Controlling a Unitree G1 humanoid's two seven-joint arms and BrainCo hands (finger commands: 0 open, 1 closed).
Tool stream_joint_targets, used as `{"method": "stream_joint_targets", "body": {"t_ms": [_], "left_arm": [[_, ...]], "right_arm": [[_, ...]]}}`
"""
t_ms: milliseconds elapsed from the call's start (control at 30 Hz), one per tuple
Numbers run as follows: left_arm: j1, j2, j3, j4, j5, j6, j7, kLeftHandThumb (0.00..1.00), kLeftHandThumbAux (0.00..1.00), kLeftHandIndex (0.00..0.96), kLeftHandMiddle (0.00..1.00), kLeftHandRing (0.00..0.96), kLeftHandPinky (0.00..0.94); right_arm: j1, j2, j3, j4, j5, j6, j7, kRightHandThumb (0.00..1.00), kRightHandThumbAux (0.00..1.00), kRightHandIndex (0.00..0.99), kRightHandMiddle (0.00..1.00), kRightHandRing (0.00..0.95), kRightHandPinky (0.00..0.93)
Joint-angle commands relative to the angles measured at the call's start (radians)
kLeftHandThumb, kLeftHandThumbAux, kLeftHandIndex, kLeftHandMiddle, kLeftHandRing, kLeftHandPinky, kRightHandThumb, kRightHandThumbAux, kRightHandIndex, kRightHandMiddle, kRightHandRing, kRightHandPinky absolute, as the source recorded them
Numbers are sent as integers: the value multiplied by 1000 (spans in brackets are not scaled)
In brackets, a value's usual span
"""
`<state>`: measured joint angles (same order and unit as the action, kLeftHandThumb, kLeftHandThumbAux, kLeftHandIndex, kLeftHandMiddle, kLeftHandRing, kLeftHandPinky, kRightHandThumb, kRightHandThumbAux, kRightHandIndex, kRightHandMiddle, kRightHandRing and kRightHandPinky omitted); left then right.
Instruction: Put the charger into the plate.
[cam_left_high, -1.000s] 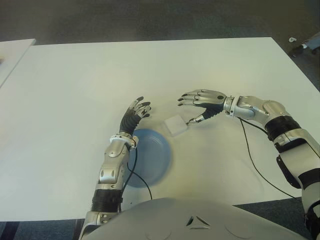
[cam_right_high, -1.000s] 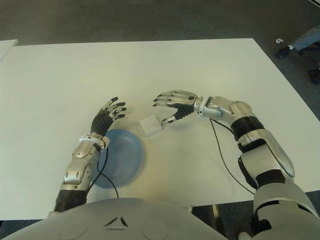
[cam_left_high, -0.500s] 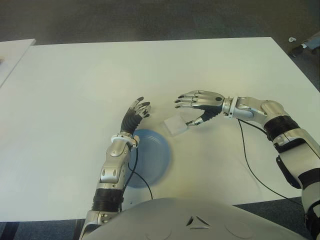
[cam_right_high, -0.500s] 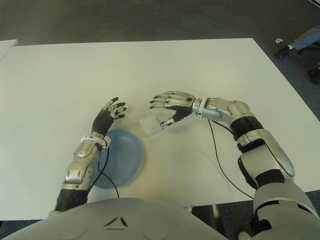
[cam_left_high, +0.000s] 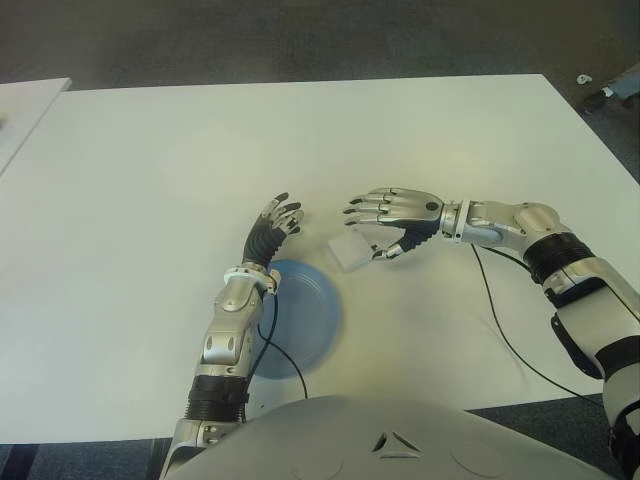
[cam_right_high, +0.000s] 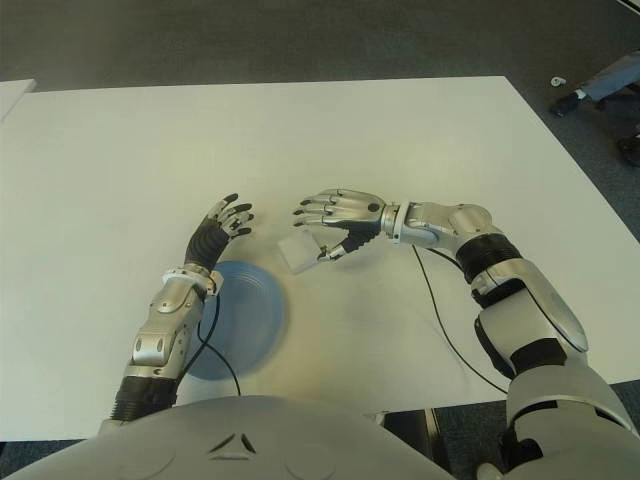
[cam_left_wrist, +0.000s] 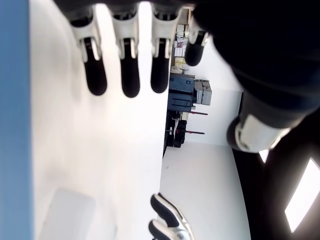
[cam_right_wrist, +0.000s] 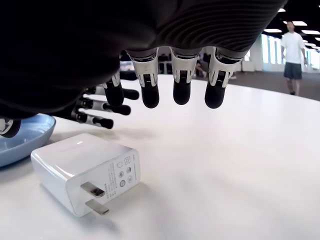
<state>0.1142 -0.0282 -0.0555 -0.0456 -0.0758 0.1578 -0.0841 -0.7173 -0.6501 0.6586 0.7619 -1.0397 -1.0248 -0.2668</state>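
One white charger (cam_left_high: 349, 252) lay on the table (cam_left_high: 150, 180) at mid-frame, just beyond the blue plate (cam_left_high: 305, 320). We saw the right robot hand (cam_left_high: 392, 215) spread open over it, seemingly not gripping. The left robot hand (cam_left_high: 275, 225) hovered open, left of it.

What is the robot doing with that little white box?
The robot's right hand is open and poised over a white charger lying on the white table, not gripping it yet. A blue plate sits right next to the charger, and that is where the charger should go. The left hand shows open just beyond the plate, to the left of the charger, holding nothing.
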Motion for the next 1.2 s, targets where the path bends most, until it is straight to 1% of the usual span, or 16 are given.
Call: {"method": "stream_joint_targets", "body": {"t_ms": [33,333,567,900,1200], "left_arm": [[8,-4,-5,-7,11,18,18,44,629,115,209,238,262],[10,-8,-7,-6,14,9,15,40,632,117,206,233,255],[13,-13,-11,-9,10,8,11,34,638,121,200,230,256],[19,-21,-12,-13,4,3,8,24,648,122,188,214,237],[25,-24,-15,-24,5,9,7,22,661,117,177,197,212]], "right_arm": [[3,18,27,17,-36,12,-44,382,148,0,0,0,0],[-3,39,56,41,-53,31,-83,381,148,0,0,0,0],[-6,55,84,63,-81,50,-137,341,163,0,0,0,0],[-7,70,126,84,-109,83,-171,333,166,0,0,0,0],[-4,95,177,126,-155,136,-258,325,173,0,0,0,0]]}}
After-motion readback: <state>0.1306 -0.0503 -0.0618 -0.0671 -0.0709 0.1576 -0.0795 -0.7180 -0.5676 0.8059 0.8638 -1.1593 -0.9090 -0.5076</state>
